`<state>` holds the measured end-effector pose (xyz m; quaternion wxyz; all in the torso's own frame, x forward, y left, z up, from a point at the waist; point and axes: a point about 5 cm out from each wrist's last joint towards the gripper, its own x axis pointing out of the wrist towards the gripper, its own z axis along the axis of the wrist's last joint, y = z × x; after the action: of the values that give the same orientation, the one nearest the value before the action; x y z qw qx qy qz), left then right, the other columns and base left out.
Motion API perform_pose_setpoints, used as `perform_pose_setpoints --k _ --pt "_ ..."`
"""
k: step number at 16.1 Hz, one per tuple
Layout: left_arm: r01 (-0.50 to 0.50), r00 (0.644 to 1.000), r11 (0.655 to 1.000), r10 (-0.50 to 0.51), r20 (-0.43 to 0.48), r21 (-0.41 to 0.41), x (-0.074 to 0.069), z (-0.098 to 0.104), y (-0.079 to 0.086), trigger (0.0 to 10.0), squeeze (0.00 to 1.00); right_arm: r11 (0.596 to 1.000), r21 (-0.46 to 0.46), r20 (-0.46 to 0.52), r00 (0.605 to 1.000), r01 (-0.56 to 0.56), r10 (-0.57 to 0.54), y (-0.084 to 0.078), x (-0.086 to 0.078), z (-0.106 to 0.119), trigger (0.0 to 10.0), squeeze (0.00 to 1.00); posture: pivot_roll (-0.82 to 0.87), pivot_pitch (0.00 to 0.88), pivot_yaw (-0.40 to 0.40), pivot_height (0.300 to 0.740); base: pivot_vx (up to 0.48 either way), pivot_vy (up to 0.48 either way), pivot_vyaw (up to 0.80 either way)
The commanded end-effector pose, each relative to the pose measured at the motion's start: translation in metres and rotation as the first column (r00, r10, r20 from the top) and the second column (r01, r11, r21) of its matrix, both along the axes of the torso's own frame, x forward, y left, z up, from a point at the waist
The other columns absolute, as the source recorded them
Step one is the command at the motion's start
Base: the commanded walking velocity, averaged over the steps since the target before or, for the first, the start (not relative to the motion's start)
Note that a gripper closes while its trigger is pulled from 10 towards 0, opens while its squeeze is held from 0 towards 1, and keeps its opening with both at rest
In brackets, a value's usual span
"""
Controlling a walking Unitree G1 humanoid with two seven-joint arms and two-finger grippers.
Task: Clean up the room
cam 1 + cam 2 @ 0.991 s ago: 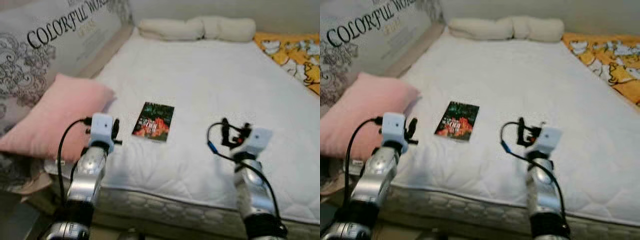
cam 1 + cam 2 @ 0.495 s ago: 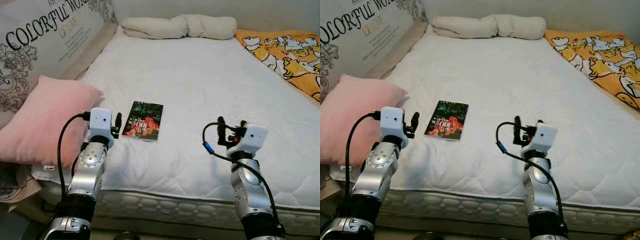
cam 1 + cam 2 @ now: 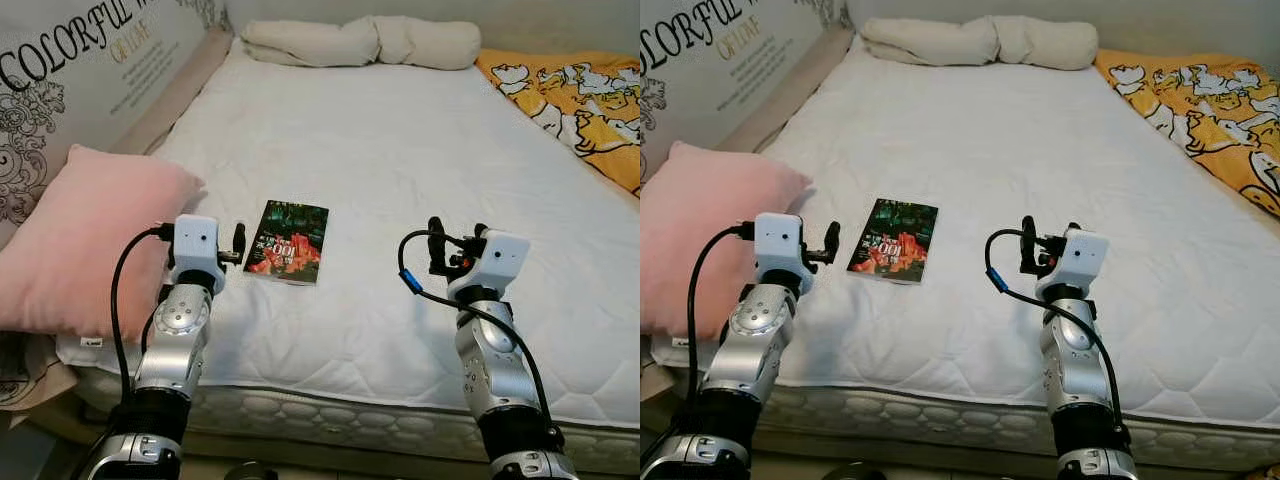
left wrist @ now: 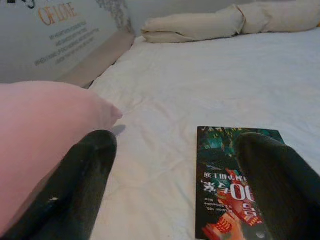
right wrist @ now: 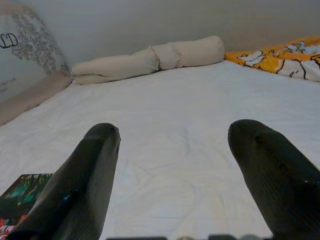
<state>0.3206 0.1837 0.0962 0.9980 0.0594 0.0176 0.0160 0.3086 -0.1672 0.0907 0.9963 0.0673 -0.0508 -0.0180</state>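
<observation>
On the white mattress (image 3: 420, 150), head views place the book (image 3: 288, 240) flat near the left edge, beside the pink pillow (image 3: 80, 240). Left gripper (image 3: 236, 252) hovers just short of the book; right gripper (image 3: 452, 248) hovers well apart from it. Left wrist view: jaws spread, one finger (image 4: 75, 185) toward the pillow, the other over the cover. Advance low, straddle the book's near edge, then close. Right wrist view: jaws spread, fingers (image 5: 85, 180) holding nothing.
</observation>
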Motion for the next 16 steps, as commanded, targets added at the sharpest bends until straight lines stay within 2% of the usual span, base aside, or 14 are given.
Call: perform_pose_setpoints --k 1,3,4,5,8,10,12,16 --pt "-0.008 1.000 1.000 0.008 0.018 -0.012 0.004 0.005 0.000 10.0 1.00 1.000 -0.014 0.004 1.000 0.002 -0.002 -0.002 -0.001 -0.001 10.0 0.00 -0.02 0.000 -0.006 0.736 0.000 0.000 0.00" --pt "0.009 1.000 1.000 -0.009 0.017 -0.005 0.007 0.006 -0.003 10.0 1.00 1.000 -0.017 0.003 1.000 -0.002 0.002 -0.001 -0.001 -0.001 10.0 0.00 -0.02 0.000 -0.003 0.736 0.000 0.000 0.00" --pt "0.011 1.000 1.000 -0.011 0.019 -0.003 0.007 0.007 -0.004 10.0 0.79 1.000 -0.017 0.003 1.000 -0.002 0.002 -0.001 0.000 -0.001 10.0 0.00 -0.02 0.000 -0.003 0.736 0.000 0.000 0.00" --pt "0.012 1.000 1.000 -0.012 0.026 0.000 0.009 0.008 -0.004 10.0 0.00 1.000 -0.018 0.004 1.000 -0.003 0.003 -0.001 0.000 -0.001 10.0 0.00 -0.02 0.000 -0.002 0.736 0.000 0.000 0.00" --pt "0.002 0.999 1.000 -0.002 0.034 0.010 0.010 0.011 -0.002 10.0 0.00 1.000 -0.022 -0.001 1.000 -0.007 0.007 0.000 0.001 -0.002 10.0 0.00 -0.02 0.000 0.003 0.736 0.000 0.000 0.00" --pt "0.037 0.999 0.999 -0.038 0.020 0.014 0.010 0.009 -0.004 10.0 0.00 1.000 -0.021 -0.003 1.000 -0.008 0.008 0.001 0.001 -0.003 10.0 0.00 -0.01 0.000 0.006 0.736 0.000 0.000 0.00" --pt "0.087 0.996 0.995 -0.087 0.013 0.047 0.010 0.010 -0.009 10.0 0.00 1.000 -0.022 -0.006 1.000 -0.014 0.014 0.003 0.000 -0.004 10.0 0.00 -0.01 0.000 0.007 0.736 0.000 0.476 0.00" --pt "0.102 0.995 0.993 -0.102 0.008 0.060 0.012 0.011 -0.011 10.0 0.00 0.999 -0.027 -0.006 1.000 -0.022 0.022 0.005 -0.001 -0.006 10.0 0.00 -0.02 0.000 0.010 0.736 0.000 0.457 0.00"
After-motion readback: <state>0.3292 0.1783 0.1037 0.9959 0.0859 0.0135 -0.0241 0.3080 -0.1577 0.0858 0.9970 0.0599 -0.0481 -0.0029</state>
